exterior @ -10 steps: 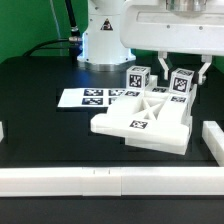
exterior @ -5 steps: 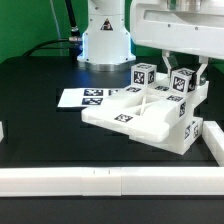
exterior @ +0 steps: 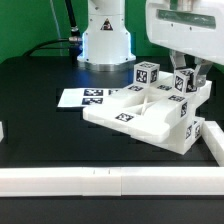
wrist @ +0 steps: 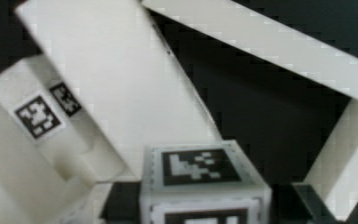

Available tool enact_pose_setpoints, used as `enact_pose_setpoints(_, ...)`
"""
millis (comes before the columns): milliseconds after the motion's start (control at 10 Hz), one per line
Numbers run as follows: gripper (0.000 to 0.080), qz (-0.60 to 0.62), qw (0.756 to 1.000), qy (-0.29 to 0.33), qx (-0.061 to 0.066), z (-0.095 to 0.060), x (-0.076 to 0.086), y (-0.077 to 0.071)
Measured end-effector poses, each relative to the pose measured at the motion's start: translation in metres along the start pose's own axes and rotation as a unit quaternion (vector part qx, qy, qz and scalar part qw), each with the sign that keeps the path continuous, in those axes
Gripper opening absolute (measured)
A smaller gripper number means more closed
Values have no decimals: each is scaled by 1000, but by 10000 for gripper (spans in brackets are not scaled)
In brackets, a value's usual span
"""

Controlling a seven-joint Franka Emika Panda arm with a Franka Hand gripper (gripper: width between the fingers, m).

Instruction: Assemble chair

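Note:
The chair (exterior: 140,115) is a part-built cluster of glossy white slabs on the black table, right of centre in the exterior view. Two tagged leg blocks rise from it, one (exterior: 147,73) free and one (exterior: 184,83) under my hand. My gripper (exterior: 191,72) reaches down from the top right, with a dark finger on each side of that second block. In the wrist view the tagged leg block (wrist: 204,182) fills the space between my gripper's (wrist: 204,205) dark fingers and seems to touch them. White chair slabs (wrist: 131,80) slant away behind it.
The marker board (exterior: 85,98) lies flat at the exterior view's left of the chair. A long white border rail (exterior: 80,180) runs along the front and another rail (exterior: 214,140) stands at the right, close to the chair. The robot base (exterior: 105,40) is behind.
The chair slid and turned toward the exterior view's right, ending close to the right rail. Since half a second ago it has stayed put, and my hand has shifted slightly right.

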State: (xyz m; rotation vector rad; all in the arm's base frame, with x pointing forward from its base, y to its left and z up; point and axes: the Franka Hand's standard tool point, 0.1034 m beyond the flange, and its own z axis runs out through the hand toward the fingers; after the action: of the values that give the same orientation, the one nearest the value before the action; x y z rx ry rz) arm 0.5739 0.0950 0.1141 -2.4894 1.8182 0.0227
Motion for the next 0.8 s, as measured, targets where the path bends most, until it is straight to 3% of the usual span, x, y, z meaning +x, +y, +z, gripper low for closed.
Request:
enact_pose_setpoints(100, 388, -5, 1000, 0, 0, 0, 0, 0)
enact_pose_setpoints(200, 572, -5, 1000, 0, 0, 0, 0, 0)
enact_pose_setpoints(300, 626, -13, 1000, 1, -2, 0, -1, 0)
enact_pose_setpoints(500, 642, -56, 998, -1, -13, 0, -3, 1)
enact_pose_setpoints(800, 649, -151, 988, -1, -12, 1, -2, 1)
